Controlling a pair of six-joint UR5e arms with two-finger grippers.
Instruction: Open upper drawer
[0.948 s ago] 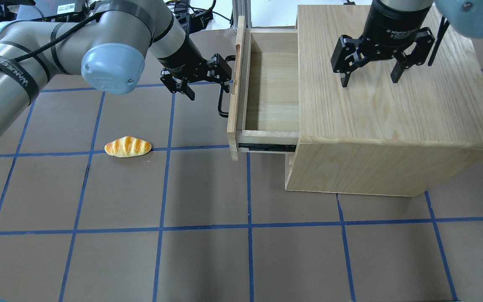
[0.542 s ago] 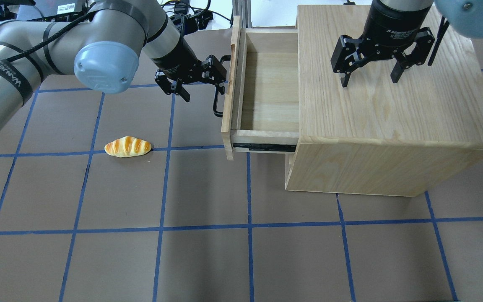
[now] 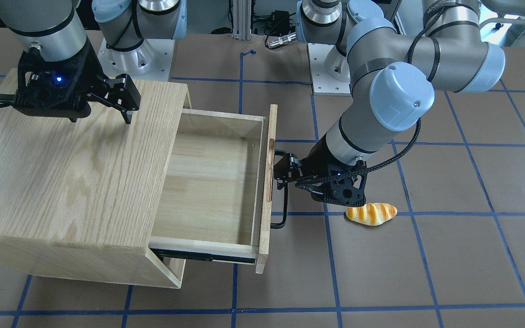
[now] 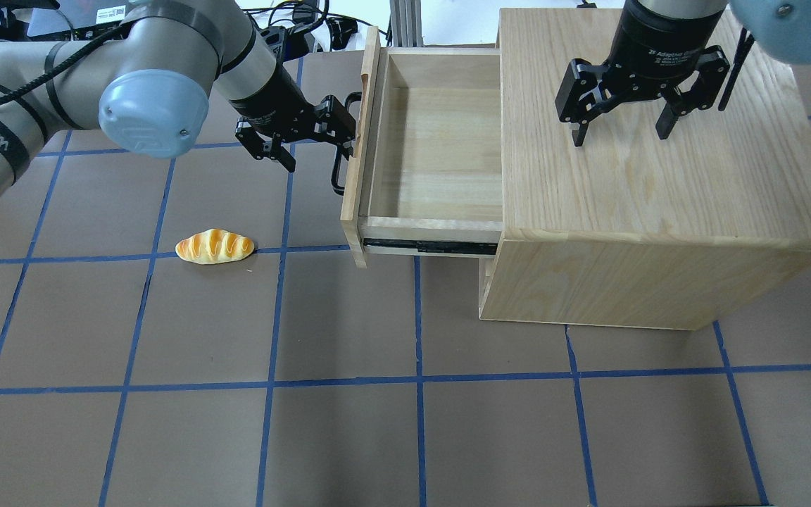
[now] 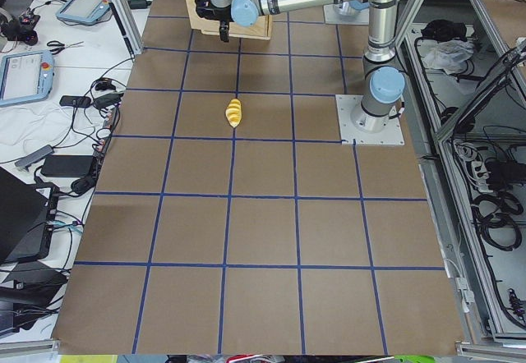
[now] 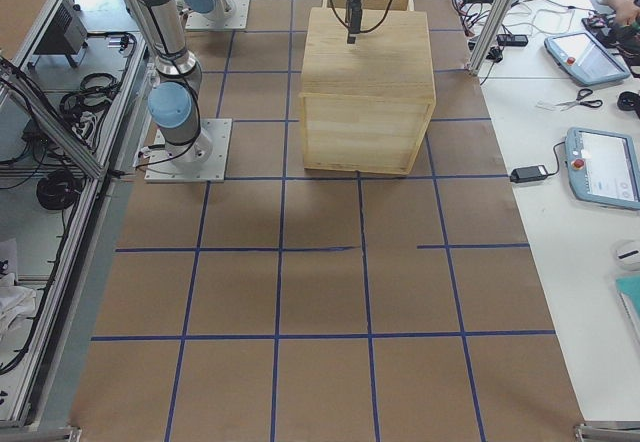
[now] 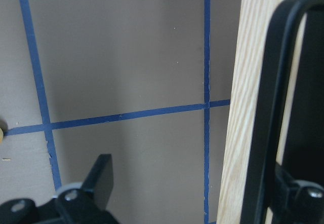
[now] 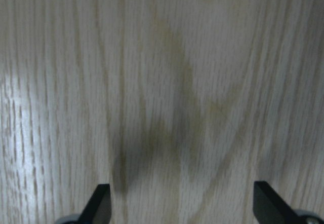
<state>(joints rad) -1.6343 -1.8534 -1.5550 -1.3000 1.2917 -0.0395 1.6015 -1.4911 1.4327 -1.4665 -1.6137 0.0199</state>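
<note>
The upper drawer (image 4: 434,151) stands pulled well out of the oak cabinet (image 4: 659,183), and its inside is empty. Its front panel (image 4: 356,162) carries the black bar handle (image 4: 337,172), which also shows in the front view (image 3: 284,205). My left gripper (image 4: 315,146) is open. One finger sits hooked between the handle bar (image 7: 276,112) and the panel (image 7: 248,107); the other finger (image 7: 101,176) hangs over the table. My right gripper (image 4: 620,134) is open and empty just above the cabinet top (image 8: 177,82).
A toy bread roll (image 4: 214,246) lies on the brown table left of the drawer, close to my left wrist in the front view (image 3: 371,213). The drawer's black slide rail (image 4: 434,247) is exposed. Blue tape lines grid the table.
The drawer has slid further out of the cabinet, towards the left of the overhead view, with my left gripper moving left along with the handle. The right gripper has not moved.
</note>
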